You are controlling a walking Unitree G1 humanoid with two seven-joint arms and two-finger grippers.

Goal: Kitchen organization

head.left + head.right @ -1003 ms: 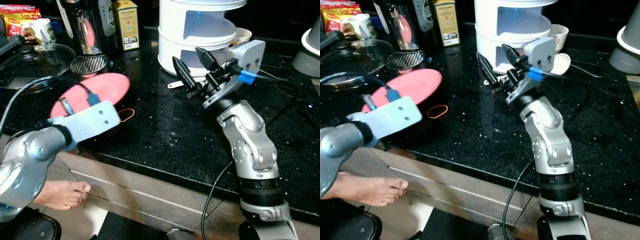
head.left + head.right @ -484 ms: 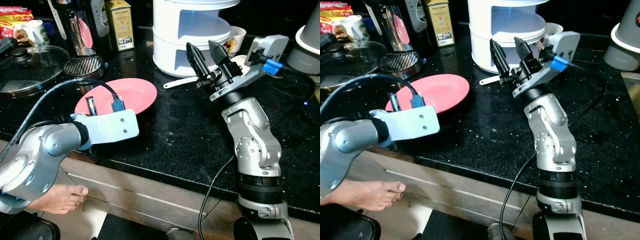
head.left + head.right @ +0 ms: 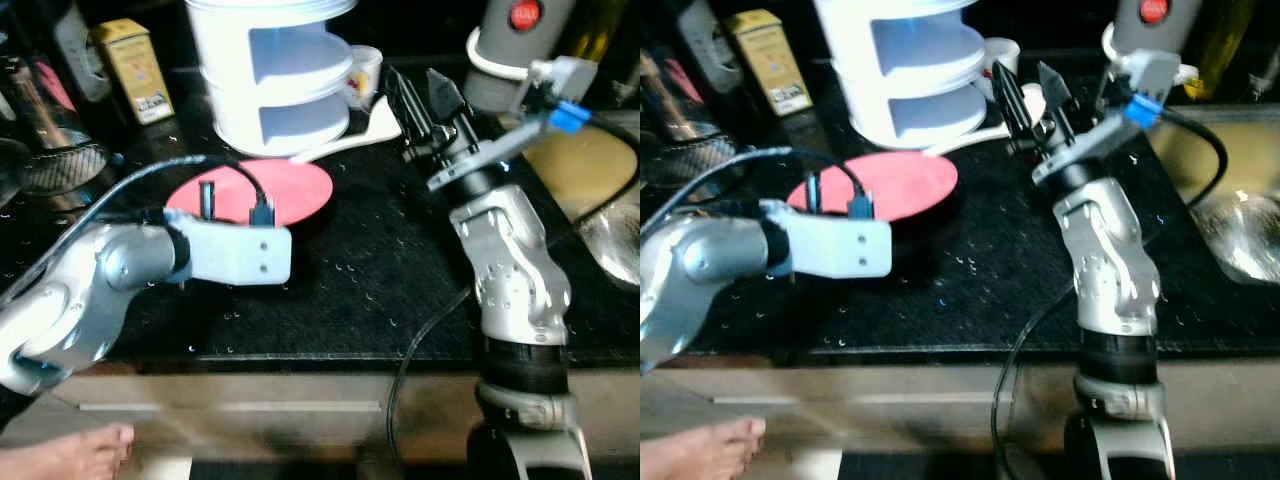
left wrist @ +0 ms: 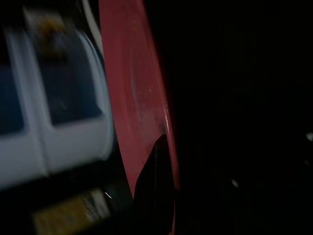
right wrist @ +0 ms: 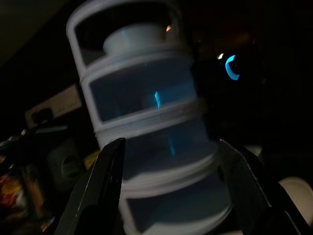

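Since half a second ago: my head has swung, so the whole counter has slid across my view; against the white rack the pink plate now is closer, just in front of it, and my right pincer has come nearer the cup.
Foot: a person's bare foot [image 3: 70, 455] shows on the floor below the counter edge, at my far left.
Left arm: my silver left arm reaches across the black speckled counter [image 3: 380, 290], its white wrist block low over the near rim of the plate.
Left pincer: in the left wrist view one black finger [image 4: 155, 186] lies against the plate's rim; I cannot tell how far the pincer is parted, but it holds the plate.
Pink plate: the round pink plate [image 3: 290, 190] is held tilted above the counter by my left pincer, just in front of the rack.
Yellow box: a small yellow carton [image 3: 133, 70] stands at the back, left of the rack.
White rack: the tall white tiered round rack [image 3: 270, 80] stands upright behind the plate.
Cup: a white cup [image 3: 366, 72] sits just right of the rack.
Right pincer: my right pincer [image 3: 425, 95] is raised beside the cup, fingers spread wide, holding nothing.
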